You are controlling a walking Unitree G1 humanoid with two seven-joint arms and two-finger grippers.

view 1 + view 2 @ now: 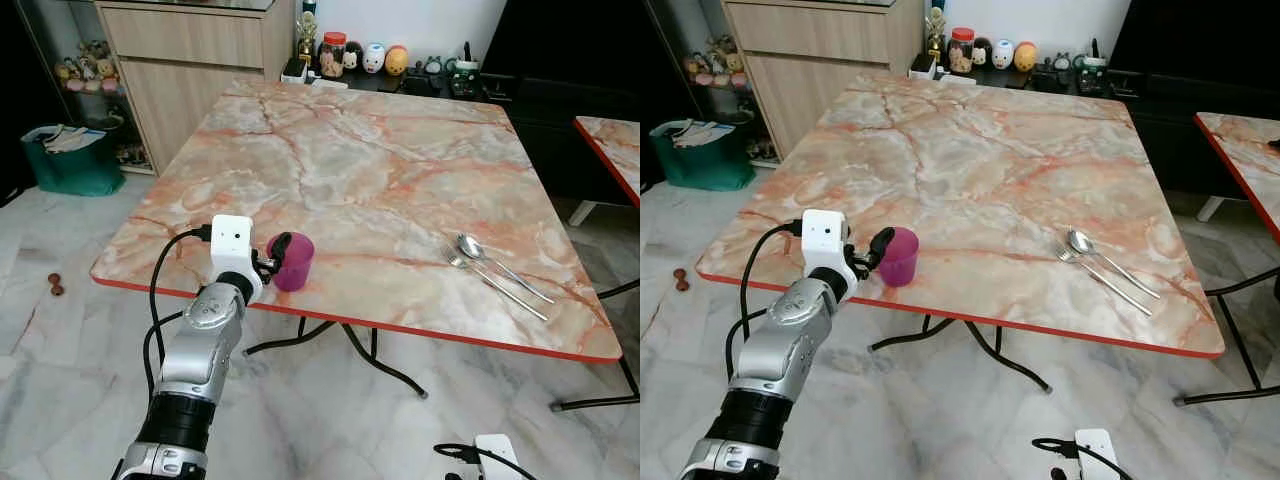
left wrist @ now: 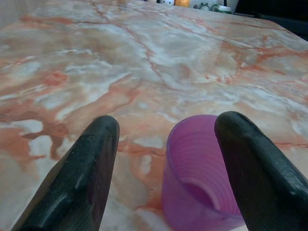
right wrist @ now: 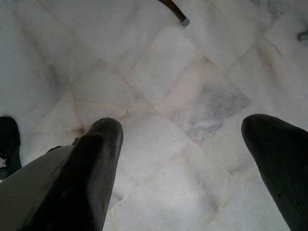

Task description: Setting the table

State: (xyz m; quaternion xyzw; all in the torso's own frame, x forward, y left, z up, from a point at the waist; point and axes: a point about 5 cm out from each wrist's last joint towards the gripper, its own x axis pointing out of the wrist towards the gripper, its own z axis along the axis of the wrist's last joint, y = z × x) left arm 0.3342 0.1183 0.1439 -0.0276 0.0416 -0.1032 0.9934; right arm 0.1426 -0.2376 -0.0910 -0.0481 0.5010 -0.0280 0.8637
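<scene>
A purple plastic cup (image 1: pixel 292 262) stands upright near the front left edge of the marble table (image 1: pixel 380 150). My left gripper (image 1: pixel 277 256) is right at the cup and open. In the left wrist view the cup (image 2: pixel 202 168) sits between the two black fingers (image 2: pixel 82 183), closer to one of them, and neither finger presses on it. A spoon (image 1: pixel 470 245) and a fork (image 1: pixel 497 283) lie side by side on the table's front right part. My right gripper (image 3: pixel 183 125) hangs idle and open over the marble floor.
A wooden cabinet (image 1: pixel 190 60) and a green bag (image 1: pixel 70 160) stand at the far left. Jars and figurines (image 1: pixel 370 58) line a low dark shelf behind the table. A second marble table (image 1: pixel 615 150) is to the right. Black table legs (image 1: pixel 380 360) spread underneath.
</scene>
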